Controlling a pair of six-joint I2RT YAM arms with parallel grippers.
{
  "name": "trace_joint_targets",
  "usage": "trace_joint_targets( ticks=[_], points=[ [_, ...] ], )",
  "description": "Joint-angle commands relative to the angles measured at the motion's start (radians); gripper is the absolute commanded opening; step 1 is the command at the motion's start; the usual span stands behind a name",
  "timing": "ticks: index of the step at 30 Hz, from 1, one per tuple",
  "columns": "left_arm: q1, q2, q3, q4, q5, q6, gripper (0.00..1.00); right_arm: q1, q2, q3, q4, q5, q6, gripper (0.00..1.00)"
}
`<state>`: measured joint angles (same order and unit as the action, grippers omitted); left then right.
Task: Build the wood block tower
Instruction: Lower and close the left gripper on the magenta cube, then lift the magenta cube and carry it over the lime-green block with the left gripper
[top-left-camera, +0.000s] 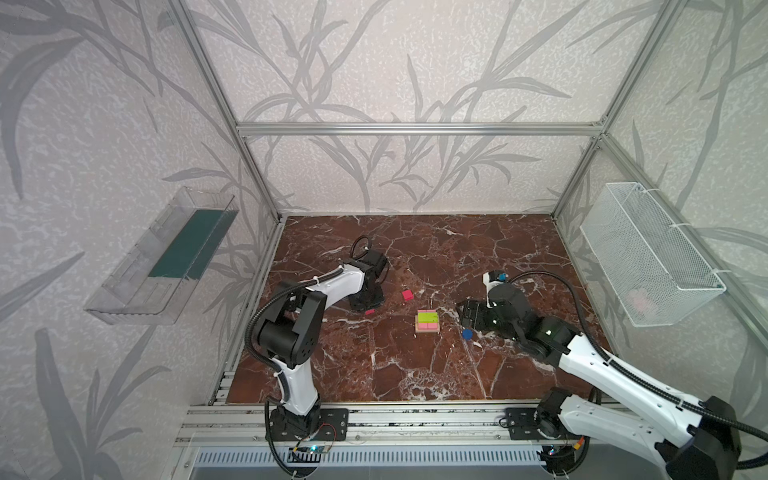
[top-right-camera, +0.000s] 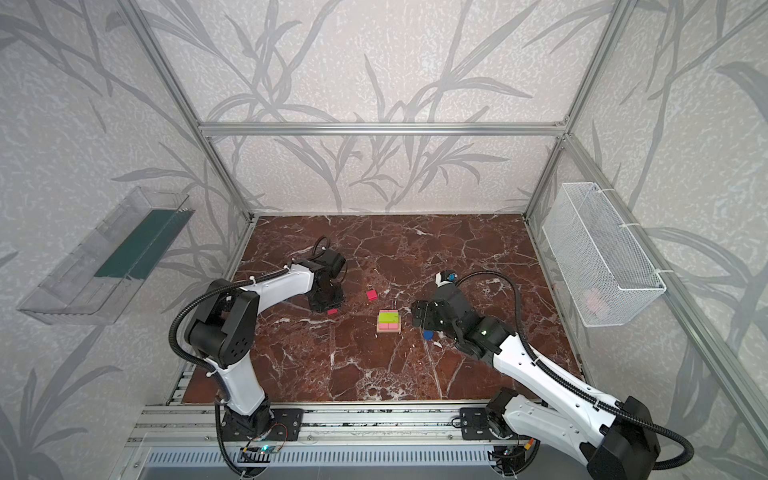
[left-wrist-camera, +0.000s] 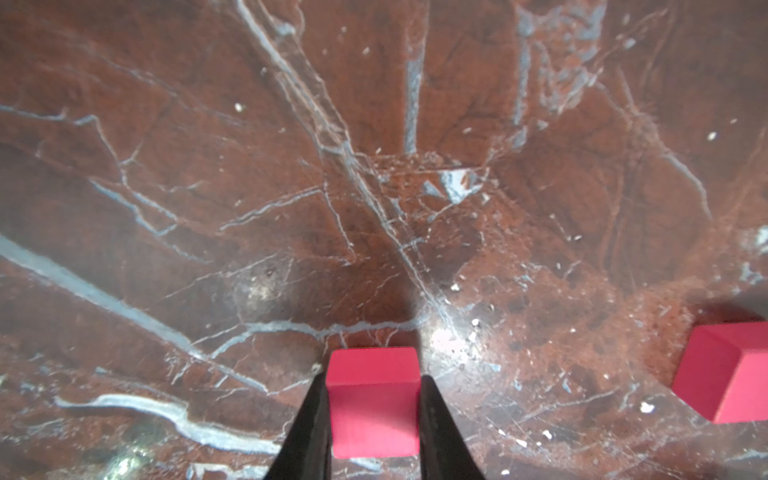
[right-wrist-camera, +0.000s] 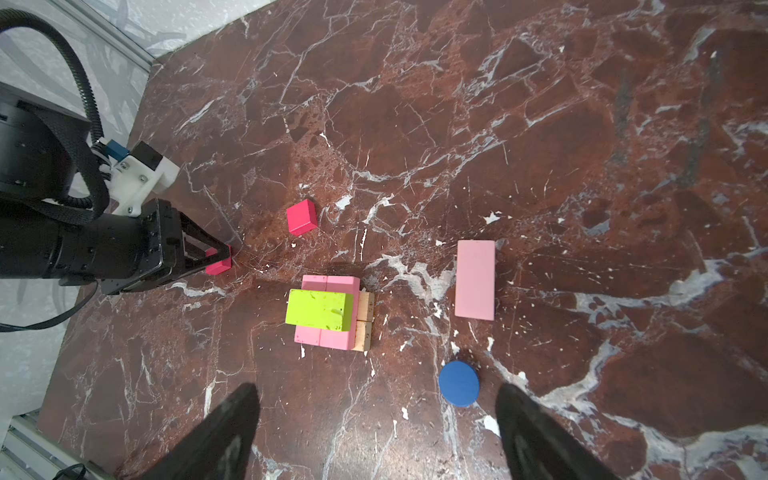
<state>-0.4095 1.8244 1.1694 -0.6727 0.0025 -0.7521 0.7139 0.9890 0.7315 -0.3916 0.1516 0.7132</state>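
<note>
**Left pincer** (left-wrist-camera: 374, 384) — jaws closed against two opposite sides of the first red cube (left-wrist-camera: 372, 403). The black fingers (left-wrist-camera: 309, 419) meet the cube with no gap showing in the left wrist view. The cube sits on the red-brown marbled surface (left-wrist-camera: 249, 187). In a top view only a sliver of it shows under the pincer's tip (top-left-camera: 370, 311).

Off to one side of this pincer, near but apart from it, lies the second red cube (top-left-camera: 407, 295), touched by nothing.

Farther out, past that cube, stands the tower (top-left-camera: 427, 323), between the two pincers. In the right wrist view its layers read as follows:
- Lowest are the tan bars (right-wrist-camera: 365, 320), with only their ends showing.
- Across them lie two pink bars (right-wrist-camera: 326, 282) side by side.
- Across those lies the lime-green bar (right-wrist-camera: 318, 309), which leaves part of the pink layer uncovered.

**Right pincer** (right-wrist-camera: 377, 388) — jaws spread wide and holding nothing, raised above the surface. The tower stands ahead of its fingertips, well clear of them. The blue disc (right-wrist-camera: 459, 382) lies flat on the surface close to one finger (right-wrist-camera: 536, 436) but apart from it. Beyond the disc a loose pink bar (right-wrist-camera: 475, 280) lies flat, beside the tower and not touching it.

Outermost, a white wire basket (top-left-camera: 652, 257) hangs on the wall at the right arm's side. A clear plastic shelf (top-left-camera: 162, 257) hangs on the wall at the left arm's side.
</note>
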Motion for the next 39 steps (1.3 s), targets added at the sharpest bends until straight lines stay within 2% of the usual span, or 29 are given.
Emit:
trace_joint_targets(
  ticks=[1, 14, 21, 28, 39],
  points=[
    [-0.001, -0.057, 0.038, -0.054, 0.007, 0.022, 0.16, -0.009, 0.008, -0.011, 0.02, -0.006, -0.001, 0.9],
    [-0.038, -0.236, 0.071, -0.145, 0.019, 0.082, 0.16, -0.036, -0.048, -0.046, 0.01, -0.033, -0.018, 0.9],
    [-0.134, -0.291, 0.132, -0.246, -0.015, 0.098, 0.16, -0.037, -0.102, -0.087, 0.003, -0.043, -0.006, 0.89],
    [-0.256, -0.274, 0.2, -0.301, -0.05, 0.081, 0.16, -0.04, -0.139, -0.112, -0.014, -0.044, -0.011, 0.89],
    [-0.361, -0.179, 0.276, -0.304, -0.059, 0.06, 0.16, -0.045, -0.225, -0.155, -0.045, -0.032, -0.015, 0.89]
  ],
)
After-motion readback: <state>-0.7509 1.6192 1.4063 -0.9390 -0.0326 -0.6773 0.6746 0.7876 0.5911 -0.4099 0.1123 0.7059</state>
